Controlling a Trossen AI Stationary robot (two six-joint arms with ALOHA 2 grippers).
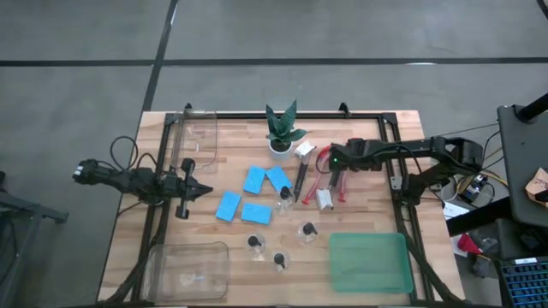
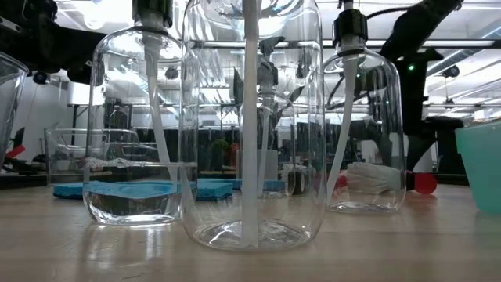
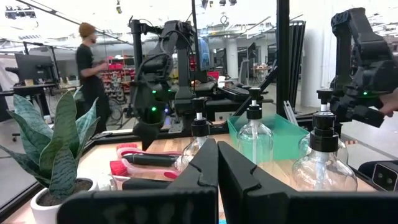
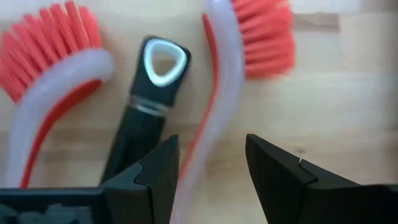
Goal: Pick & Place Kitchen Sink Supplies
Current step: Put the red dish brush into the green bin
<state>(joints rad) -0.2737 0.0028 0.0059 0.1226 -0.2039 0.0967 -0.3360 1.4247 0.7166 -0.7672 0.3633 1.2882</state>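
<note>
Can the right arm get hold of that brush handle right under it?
Probably yes. The right gripper hangs just above the brushes with its fingers open astride one white-and-red handle, and nothing lies between them.

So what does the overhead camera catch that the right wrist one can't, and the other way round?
Only the high view shows the whole table: four blue sponges, four small bottles, a plant, two clear bins, a green tray and the left gripper waiting at the left edge. Only the right wrist view shows the red bristles up close and the right gripper open astride a white-and-red handle. Both show the brushes.
</note>
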